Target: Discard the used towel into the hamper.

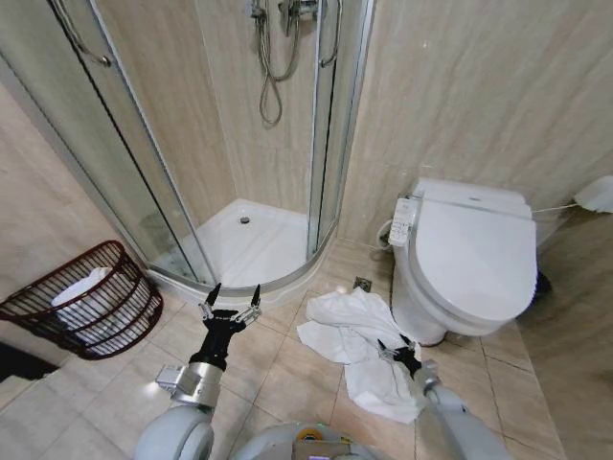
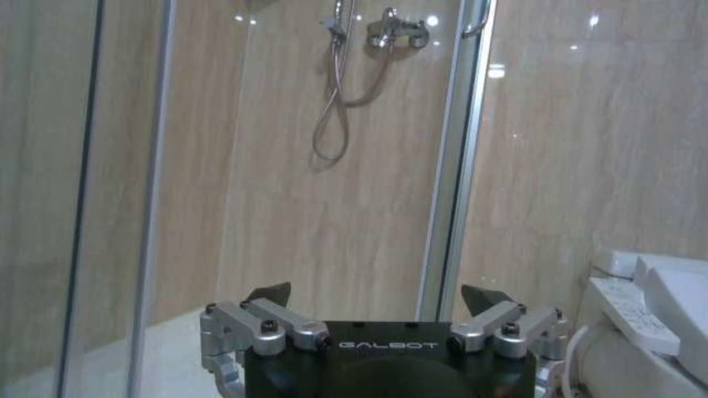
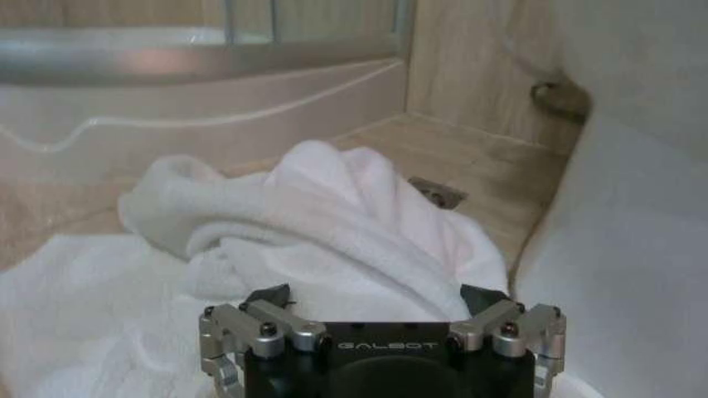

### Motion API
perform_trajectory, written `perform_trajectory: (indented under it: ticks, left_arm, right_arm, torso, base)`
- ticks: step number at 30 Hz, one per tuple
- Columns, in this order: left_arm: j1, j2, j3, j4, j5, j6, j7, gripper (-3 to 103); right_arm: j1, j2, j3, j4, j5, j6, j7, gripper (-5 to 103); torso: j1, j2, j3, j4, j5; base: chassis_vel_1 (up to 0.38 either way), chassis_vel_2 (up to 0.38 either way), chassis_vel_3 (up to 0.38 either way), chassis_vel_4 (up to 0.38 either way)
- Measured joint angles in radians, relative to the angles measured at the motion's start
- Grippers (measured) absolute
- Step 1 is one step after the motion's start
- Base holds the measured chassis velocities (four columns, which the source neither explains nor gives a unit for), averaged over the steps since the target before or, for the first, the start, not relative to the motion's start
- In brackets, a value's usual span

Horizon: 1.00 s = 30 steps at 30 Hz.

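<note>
A white towel (image 1: 356, 337) lies crumpled on the tiled floor between the shower and the toilet; the right wrist view has its folds (image 3: 321, 224) just ahead of the fingers. My right gripper (image 1: 399, 351) is low over the towel's near right part, open, nothing between its fingertips (image 3: 269, 296). The hamper (image 1: 89, 300), a reddish-brown wire basket with something white inside, stands at the left by the wall. My left gripper (image 1: 231, 305) hovers open in front of the shower rim, between hamper and towel, facing the shower wall in its wrist view (image 2: 376, 303).
A glass corner shower (image 1: 239, 240) with a raised white tray fills the middle back. A white toilet (image 1: 469, 259) with a side control panel (image 1: 402, 220) stands right of the towel. A floor drain (image 1: 362, 284) sits near the towel's far edge. Open tiles lie between me and the hamper.
</note>
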Motion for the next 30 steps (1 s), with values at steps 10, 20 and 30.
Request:
perform_trajectory:
  ticks: [10, 20, 30]
  left_arm:
    - [0.000, 0.000, 0.000, 0.000, 0.000, 0.000, 0.000, 100]
    - [0.000, 0.000, 0.000, 0.000, 0.000, 0.000, 0.000, 100]
    - [0.000, 0.000, 0.000, 0.000, 0.000, 0.000, 0.000, 100]
  right_arm:
    - [0.081, 0.002, -0.014, -0.132, -0.054, -0.044, -0.046, 100]
    - [0.082, 0.010, -0.002, -0.125, -0.058, -0.058, -0.088, 80]
    - [0.055, 0.008, 0.008, -0.108, -0.057, -0.060, -0.090, 37]
  torso:
    - [0.000, 0.001, 0.001, -0.0003, -0.0001]
    - [0.001, 0.002, 0.001, -0.0002, 0.0000]
    - [0.001, 0.002, 0.001, -0.0002, 0.0000]
  base:
    - [0.000, 0.000, 0.000, 0.000]
    - [0.000, 0.000, 0.000, 0.000]
    - [0.000, 0.000, 0.000, 0.000]
